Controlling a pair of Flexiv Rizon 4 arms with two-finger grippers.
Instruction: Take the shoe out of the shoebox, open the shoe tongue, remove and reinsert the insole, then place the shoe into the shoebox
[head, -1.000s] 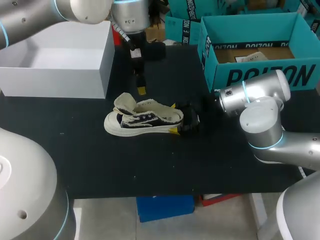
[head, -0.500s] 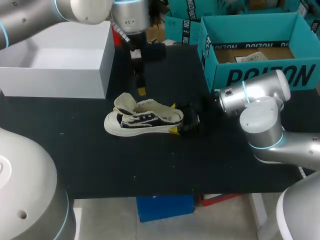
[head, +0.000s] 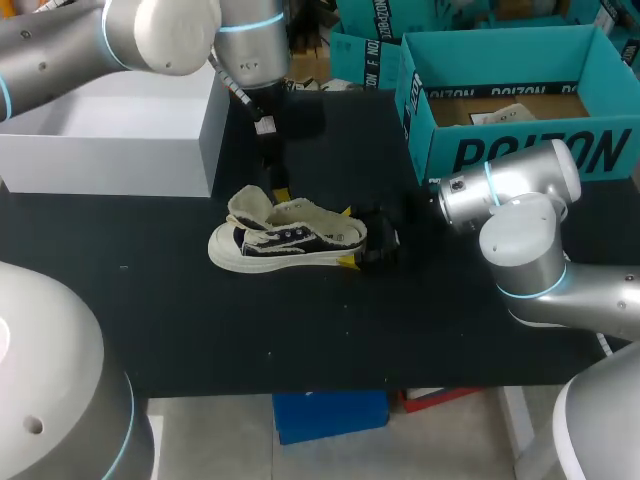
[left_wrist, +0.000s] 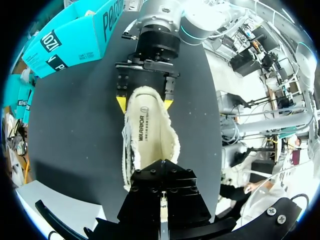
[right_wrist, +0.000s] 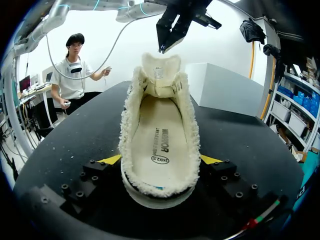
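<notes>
Holding shoe (head: 285, 243) heel clamped between both fingers (right_wrist: 111, 160), right gripper (right_wrist: 160, 162) pins it to the surface (head: 300, 330); left gripper (head: 281, 192), opening unreadable, hangs over tongue (head: 250, 208); hazard: insole (right_wrist: 161, 135) pull drags shoe free.

black matte tbl (head: 300, 330), evenly lit, few pale specks on it.

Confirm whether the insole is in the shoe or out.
In. The insole lies flat inside the shoe, filling its opening, with its printed top showing in both wrist views.

Cream-and-black shoe (head: 288, 240), teal shoebox (head: 520, 152), black table (head: 300, 330)
</notes>
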